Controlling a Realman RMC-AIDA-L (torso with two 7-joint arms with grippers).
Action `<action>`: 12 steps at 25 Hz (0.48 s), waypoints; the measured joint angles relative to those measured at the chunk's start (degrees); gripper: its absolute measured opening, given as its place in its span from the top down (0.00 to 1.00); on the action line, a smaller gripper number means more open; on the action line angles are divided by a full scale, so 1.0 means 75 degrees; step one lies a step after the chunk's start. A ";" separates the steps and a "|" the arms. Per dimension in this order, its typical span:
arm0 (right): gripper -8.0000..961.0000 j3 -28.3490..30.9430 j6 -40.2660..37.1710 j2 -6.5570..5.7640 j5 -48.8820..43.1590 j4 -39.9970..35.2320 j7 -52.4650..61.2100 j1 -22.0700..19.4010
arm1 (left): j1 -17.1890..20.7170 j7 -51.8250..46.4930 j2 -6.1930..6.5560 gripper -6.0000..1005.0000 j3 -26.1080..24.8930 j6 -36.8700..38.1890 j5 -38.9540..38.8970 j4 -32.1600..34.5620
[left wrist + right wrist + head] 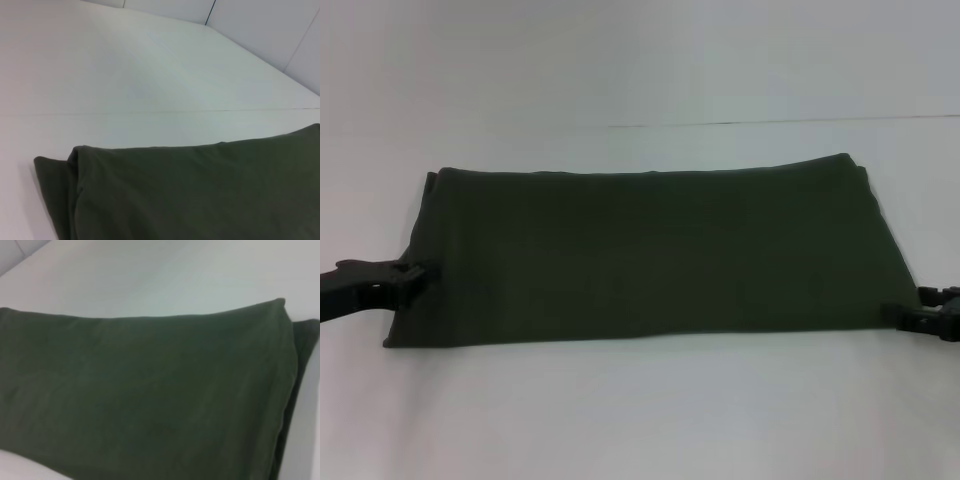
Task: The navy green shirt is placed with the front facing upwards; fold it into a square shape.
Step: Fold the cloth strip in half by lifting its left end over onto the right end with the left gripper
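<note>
The navy green shirt lies on the white table as a wide folded band, plain dark olive on top, no print showing. My left gripper sits at the band's left edge, touching the cloth. At the lower right corner of the band is my right gripper. The left wrist view looks over a folded corner of the shirt with a lower layer peeking out. In the right wrist view the shirt fills most of the picture, its folded end and an under layer at one side. Neither wrist view shows fingers.
The white table spreads all around the shirt, with a thin seam line running across behind it. Pale wall panels stand beyond the table's far edge in the left wrist view.
</note>
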 joint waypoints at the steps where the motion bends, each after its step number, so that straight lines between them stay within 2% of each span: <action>1: 0.14 0.0000 0.0032 -0.0001 -0.0059 0.0040 0.0001 0.0032 | -0.0005 0.0000 -0.0001 0.92 0.0000 -0.0016 0.0000 0.0000; 6: 0.15 0.0021 0.0153 -0.0002 -0.0238 0.0204 0.0004 0.0155 | -0.0022 0.0004 -0.0013 0.91 0.0012 -0.0049 0.0000 0.0000; 12: 0.25 0.0036 0.0156 0.0024 -0.0246 0.0217 0.0010 0.0167 | -0.0022 0.0020 -0.0017 0.91 0.0013 -0.0049 0.0000 0.0000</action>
